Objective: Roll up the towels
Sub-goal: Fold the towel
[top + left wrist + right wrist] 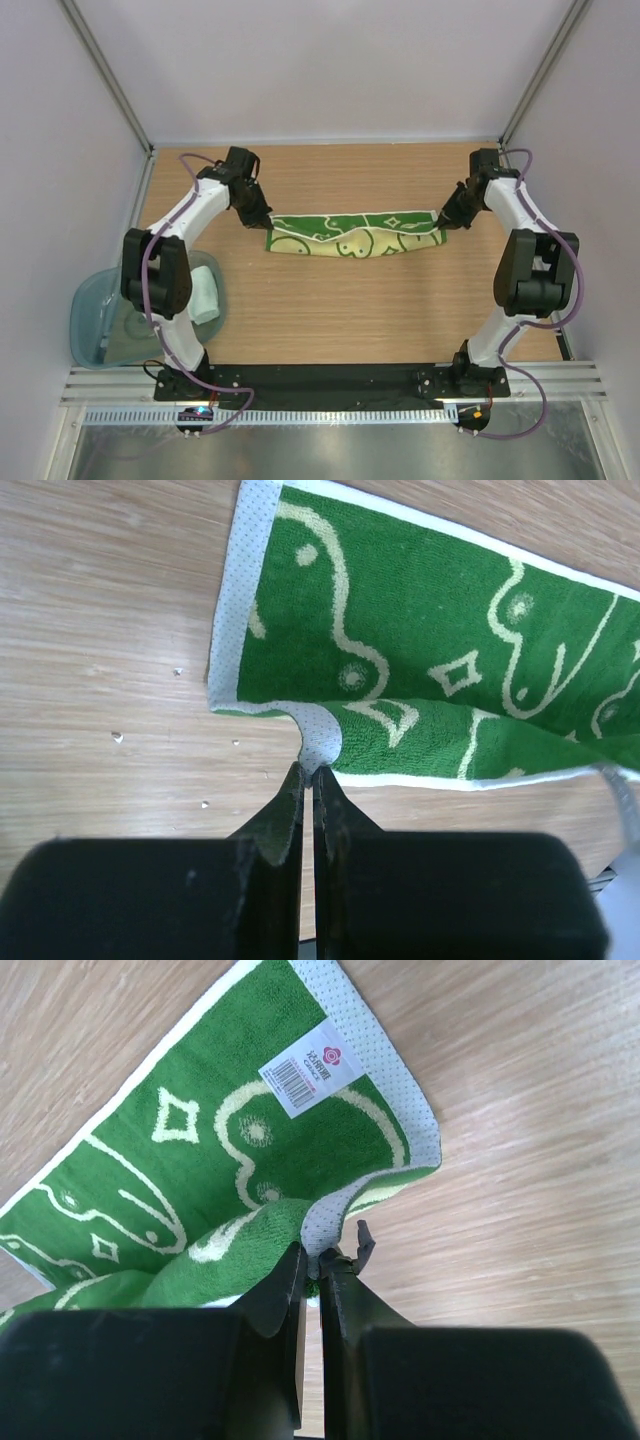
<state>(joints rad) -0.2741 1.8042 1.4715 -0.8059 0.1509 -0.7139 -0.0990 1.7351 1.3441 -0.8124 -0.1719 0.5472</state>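
The green towel with cream patches and white doodles lies stretched across the far middle of the table, folded along its length. My left gripper is shut on its left corner, shown in the left wrist view pinching the white dotted edge of the towel. My right gripper is shut on its right corner, shown in the right wrist view, where the towel carries a white barcode label. The pale mint-blue towel sits rolled in the bin at the left.
A translucent teal-grey plastic bin sits on the table's near left corner beside the left arm. Grey walls close the back and sides. A black rail with the arm bases runs along the near edge.
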